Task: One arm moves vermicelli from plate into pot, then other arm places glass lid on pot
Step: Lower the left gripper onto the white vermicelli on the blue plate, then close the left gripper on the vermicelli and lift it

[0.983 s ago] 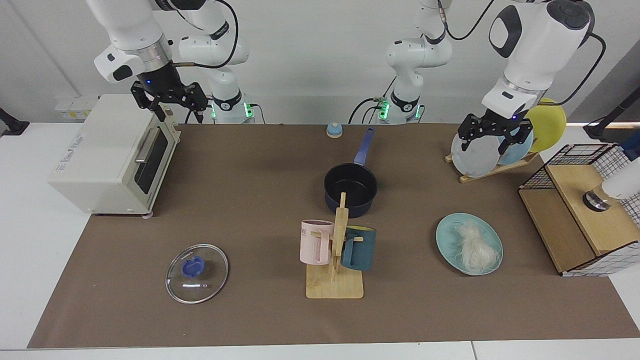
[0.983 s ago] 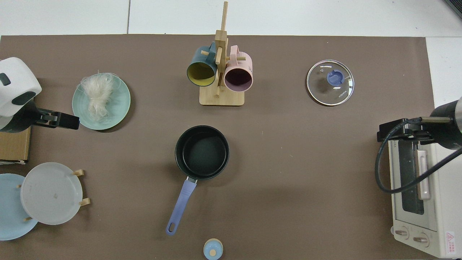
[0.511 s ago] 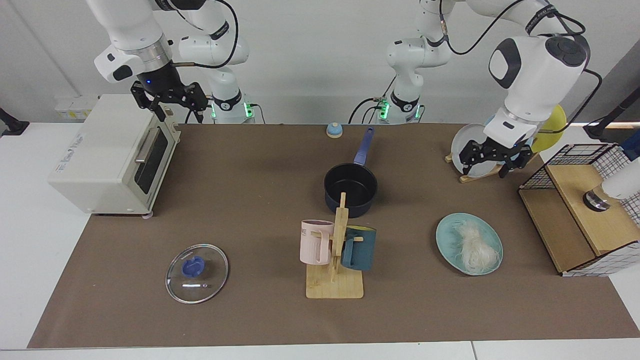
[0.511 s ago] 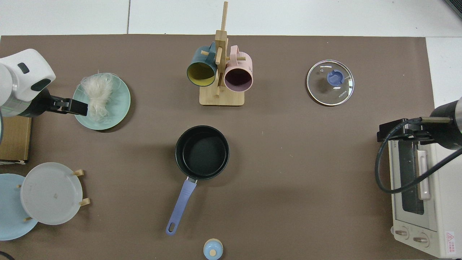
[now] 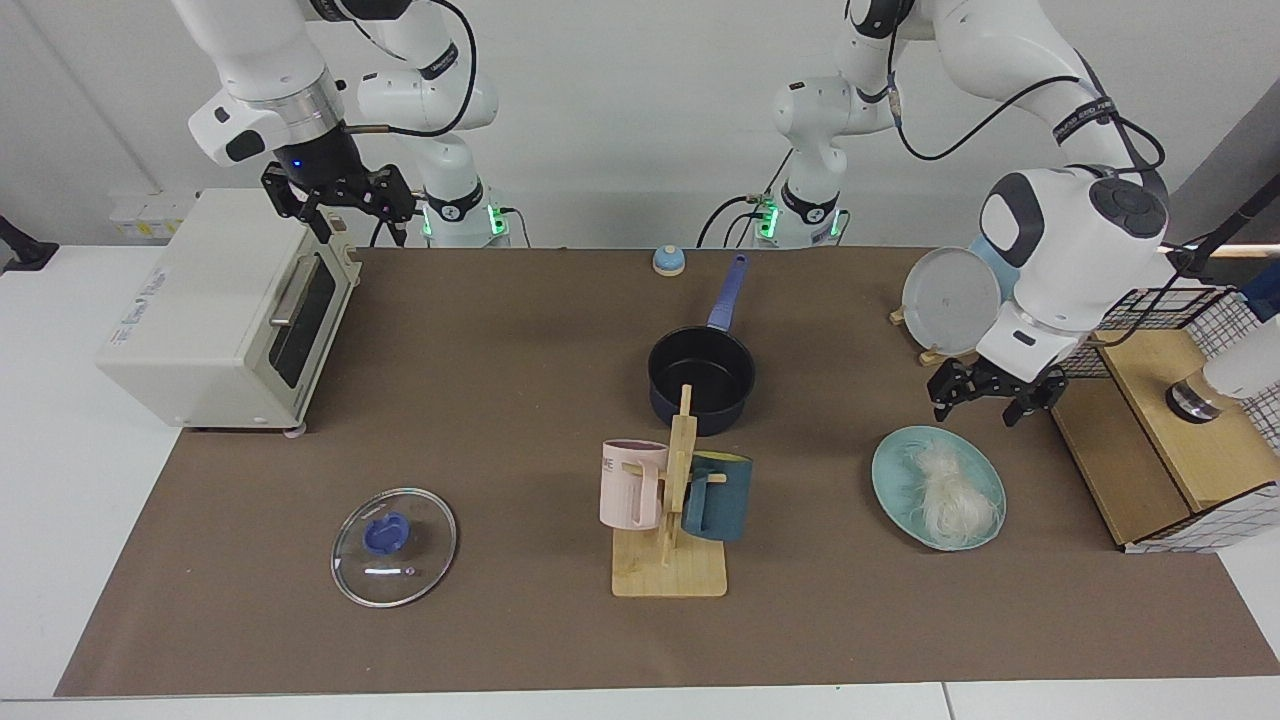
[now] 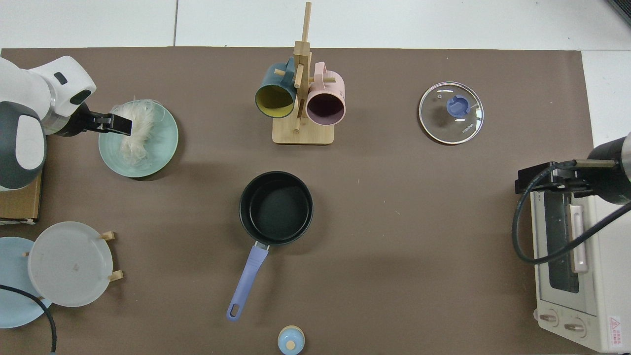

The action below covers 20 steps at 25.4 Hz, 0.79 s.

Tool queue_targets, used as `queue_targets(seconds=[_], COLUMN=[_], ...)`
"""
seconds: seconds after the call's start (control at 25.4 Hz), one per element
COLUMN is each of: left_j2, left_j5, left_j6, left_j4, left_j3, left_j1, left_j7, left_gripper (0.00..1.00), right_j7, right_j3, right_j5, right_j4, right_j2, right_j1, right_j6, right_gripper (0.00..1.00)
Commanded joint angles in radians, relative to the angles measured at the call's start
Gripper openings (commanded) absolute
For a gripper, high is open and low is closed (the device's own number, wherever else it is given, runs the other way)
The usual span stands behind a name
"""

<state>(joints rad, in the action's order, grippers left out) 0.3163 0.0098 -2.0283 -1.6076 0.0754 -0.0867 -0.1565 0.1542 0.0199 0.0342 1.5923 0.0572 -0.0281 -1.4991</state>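
Hovering with fingers spread above the vermicelli (image 5: 945, 492) on the plate (image 5: 893, 478), the left end effector (image 5: 985, 397) is posed for pickup, while the right end effector (image 5: 340, 203), released, is parked above the toaster oven (image 5: 215, 310), the pot (image 5: 700, 378) left empty.

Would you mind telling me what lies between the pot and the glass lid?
Nothing: in the top view only bare brown mat separates the pot from the glass lid; the mug rack stands off to the side.

White wall (image 5: 620, 100) behind white table (image 5: 60, 480) with brown mat (image 5: 500, 340).
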Motion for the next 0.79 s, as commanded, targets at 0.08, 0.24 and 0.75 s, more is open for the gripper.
queue_targets(seconds=[0.08,0.24,0.75], left_j2=[0.147,0.211,0.241], left_j5=[0.004,0.009,0.003], left_j6=[-0.082,-0.182,-0.262], left_j4=[0.092,0.084,0.043], left_j3=[0.018,0.017,0.018], left_j1=[-0.039,-0.048,-0.028], left_j7=[-0.011,-0.003,0.083], left_gripper=[1.00,1.00,1.00], right_j7=[-0.015,-0.015,-0.015], right_j3=[0.009,0.009,0.009], right_j5=[0.029,0.029,0.029], right_j4=[-0.011,-0.011,-0.011], right_j2=[-0.004,-0.004,-0.004], right_j1=[0.020,0.020,0.020], right_j6=[0.008,0.008,0.008], right_gripper=[1.00,1.00,1.00])
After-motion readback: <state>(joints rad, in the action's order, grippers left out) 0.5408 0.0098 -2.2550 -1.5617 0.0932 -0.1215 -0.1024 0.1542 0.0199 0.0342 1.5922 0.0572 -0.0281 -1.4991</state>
